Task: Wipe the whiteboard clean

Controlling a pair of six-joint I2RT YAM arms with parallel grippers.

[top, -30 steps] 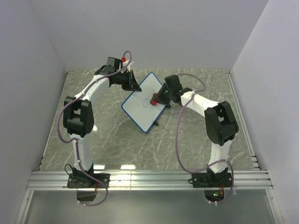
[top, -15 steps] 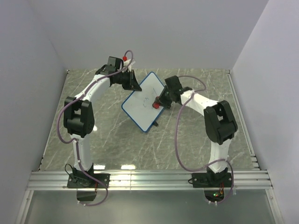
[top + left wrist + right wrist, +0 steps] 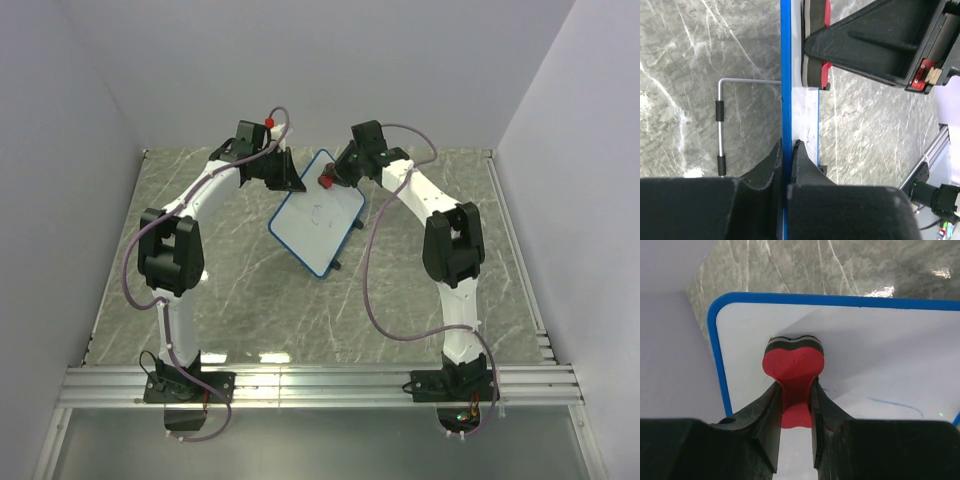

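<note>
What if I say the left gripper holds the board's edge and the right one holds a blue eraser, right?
The eraser in the right gripper is red, not blue; the right wrist view shows it. The left gripper does hold the board by its edge.

We see a grey-green marbled table (image 3: 230, 290). From the left gripper (image 3: 788, 146) the whiteboard (image 3: 315, 225) slants down; whether its low edge touches, we cannot tell.
</note>
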